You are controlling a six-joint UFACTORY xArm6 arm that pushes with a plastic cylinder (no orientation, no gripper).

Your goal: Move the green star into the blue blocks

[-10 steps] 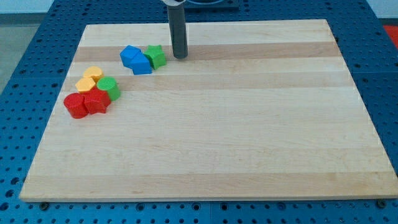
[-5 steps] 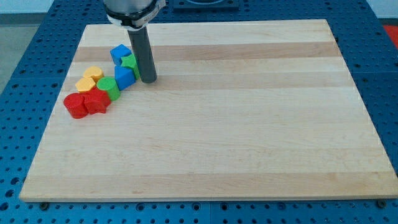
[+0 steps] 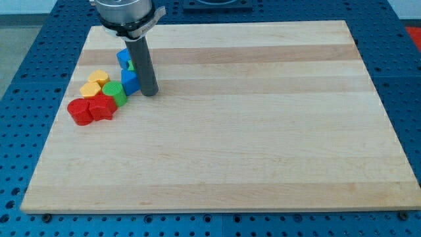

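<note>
My tip [image 3: 150, 93] in upper left of frame, no claw fitted, just right of lower blue block [image 3: 129, 81]; green star [image 3: 131, 65] mostly hidden behind rod, between 2 blue blocks; upper blue block [image 3: 122, 56] above; green [image 3: 116, 91], yellow [image 3: 95, 83], red blocks [image 3: 91, 110] cluster lower left on board [image 3: 263, 131].

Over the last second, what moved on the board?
My tip swung toward the view's lower left, pushing the green star between the two blue blocks, which split apart. Now it sits just right of them. The red, yellow and green-cylinder cluster stayed put.
</note>
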